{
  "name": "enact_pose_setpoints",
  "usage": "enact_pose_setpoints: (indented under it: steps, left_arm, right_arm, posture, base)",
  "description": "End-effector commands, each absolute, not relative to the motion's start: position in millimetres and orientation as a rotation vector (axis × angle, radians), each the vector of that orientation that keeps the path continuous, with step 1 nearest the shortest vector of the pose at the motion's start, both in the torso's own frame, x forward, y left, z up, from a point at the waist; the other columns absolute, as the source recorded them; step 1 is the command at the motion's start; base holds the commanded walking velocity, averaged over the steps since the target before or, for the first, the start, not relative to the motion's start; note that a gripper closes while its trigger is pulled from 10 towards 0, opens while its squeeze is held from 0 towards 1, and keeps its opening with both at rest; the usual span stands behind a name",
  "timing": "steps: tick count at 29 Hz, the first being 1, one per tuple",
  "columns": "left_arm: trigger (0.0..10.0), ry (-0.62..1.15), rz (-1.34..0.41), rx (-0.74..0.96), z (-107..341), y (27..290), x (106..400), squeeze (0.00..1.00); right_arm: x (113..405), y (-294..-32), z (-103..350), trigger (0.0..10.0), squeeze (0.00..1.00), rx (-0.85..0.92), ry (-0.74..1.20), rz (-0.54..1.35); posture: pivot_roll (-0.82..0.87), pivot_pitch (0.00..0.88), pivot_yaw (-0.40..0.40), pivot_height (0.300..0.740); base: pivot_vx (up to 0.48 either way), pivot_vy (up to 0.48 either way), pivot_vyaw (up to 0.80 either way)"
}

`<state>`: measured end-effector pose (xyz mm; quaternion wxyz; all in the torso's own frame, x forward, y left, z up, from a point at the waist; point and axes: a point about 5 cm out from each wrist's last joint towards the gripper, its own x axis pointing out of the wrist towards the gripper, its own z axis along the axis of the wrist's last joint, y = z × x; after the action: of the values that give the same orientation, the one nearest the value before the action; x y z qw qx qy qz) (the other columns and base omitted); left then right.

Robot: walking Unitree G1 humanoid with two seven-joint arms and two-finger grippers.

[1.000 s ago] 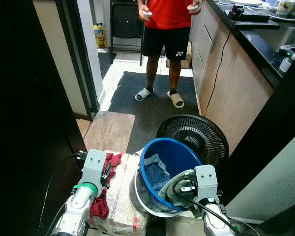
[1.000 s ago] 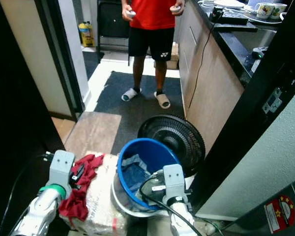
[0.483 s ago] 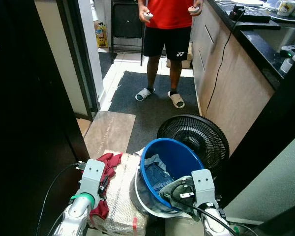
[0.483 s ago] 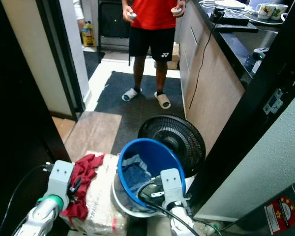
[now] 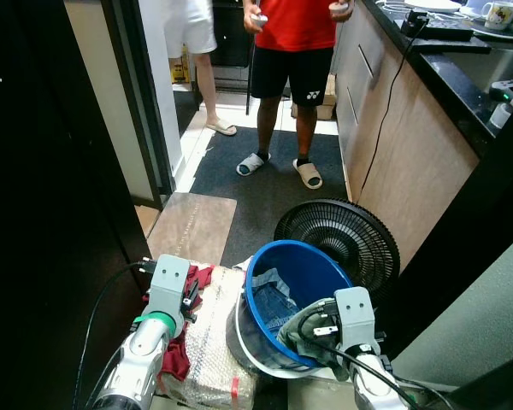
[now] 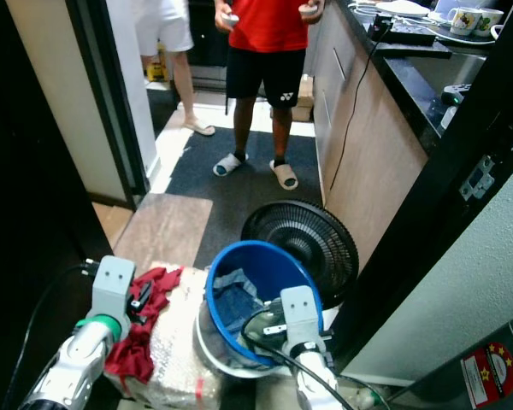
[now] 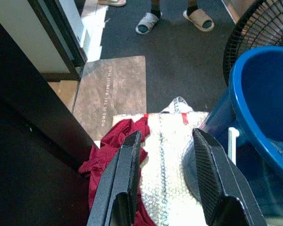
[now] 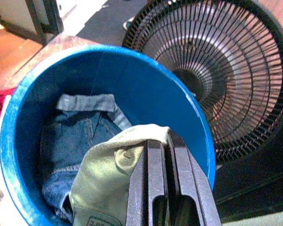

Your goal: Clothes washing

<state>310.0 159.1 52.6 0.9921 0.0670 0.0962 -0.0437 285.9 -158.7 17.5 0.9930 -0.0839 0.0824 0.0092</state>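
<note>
A blue basin (image 5: 296, 289) stands low in front of me with a denim garment (image 8: 78, 136) inside. My right gripper (image 8: 161, 142) is shut on an olive-green cloth (image 8: 108, 181) that hangs over the basin's near rim. To the basin's left lies a white woven bundle (image 7: 172, 162) with a red cloth (image 7: 114, 141) draped over its left side. My left gripper (image 7: 166, 135) hovers open just above that bundle, its fingers (image 7: 127, 174) beside the red cloth with nothing between them.
A black floor fan (image 5: 338, 237) lies right behind the basin. A person in a red shirt (image 5: 292, 26) stands on the dark mat (image 5: 265, 171); another person's leg (image 5: 207, 85) is at the doorway. A counter (image 5: 410, 128) runs along the right, a dark door frame (image 5: 51, 171) on the left.
A second person in white shorts has stepped into the doorway. My left arm has risen slightly over the bundle. The right gripper still holds the olive cloth at the basin.
</note>
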Motion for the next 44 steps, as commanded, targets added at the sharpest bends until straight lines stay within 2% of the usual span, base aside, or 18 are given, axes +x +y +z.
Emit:
enact_pose_setpoints:
  steps: [1,9,14,18,21,25,44]
  left_arm:
    - [10.0,0.159,-0.083,0.12,61.7,160.5,310.6,0.0]
    - [10.0,-0.016,-0.095,0.135,109.8,165.9,313.4,0.0]
    - [10.0,-0.166,-0.133,0.102,156.0,149.3,321.6,0.0]
    - [10.0,-0.195,-0.139,0.084,168.8,145.4,322.5,0.0]
    - [10.0,-0.195,-0.141,0.083,170.3,145.2,321.8,0.0]
    - [10.0,-0.182,-0.142,0.088,171.2,148.0,319.4,0.0]
    - [10.0,-0.139,-0.137,0.091,174.1,149.2,315.5,0.0]
  right_arm:
    - [290.2,-161.9,27.8,10.0,0.0,-0.156,0.108,-0.003]
    - [303.1,-152.7,67.4,10.0,0.0,-0.151,-0.086,0.009]
    - [314.6,-149.8,92.4,10.0,0.0,-0.105,-0.168,-0.004]
    - [318.0,-148.4,99.4,10.0,0.0,-0.071,-0.181,-0.011]
    - [318.4,-148.6,100.5,10.0,0.0,-0.054,-0.179,-0.018]
    - [318.4,-150.1,102.1,10.0,0.0,-0.005,-0.165,-0.04]
    - [315.3,-145.5,105.3,10.0,0.0,0.008,-0.149,-0.027]
  posture:
    - [0.05,0.0,0.039,0.74]
    - [0.05,0.0,0.043,0.74]
    - [0.07,0.0,0.035,0.74]
    - [0.07,0.0,0.036,0.74]
    - [0.07,0.0,0.036,0.74]
    - [0.08,0.0,0.038,0.74]
    - [0.08,0.0,0.039,0.74]
  base:
    - [0.0,0.0,0.0]
    - [0.0,0.0,0.0]
    - [0.0,0.0,0.0]
    - [0.0,0.0,0.0]
    - [0.0,0.0,0.0]
    - [0.0,0.0,-0.8]
    - [0.0,0.0,-0.8]
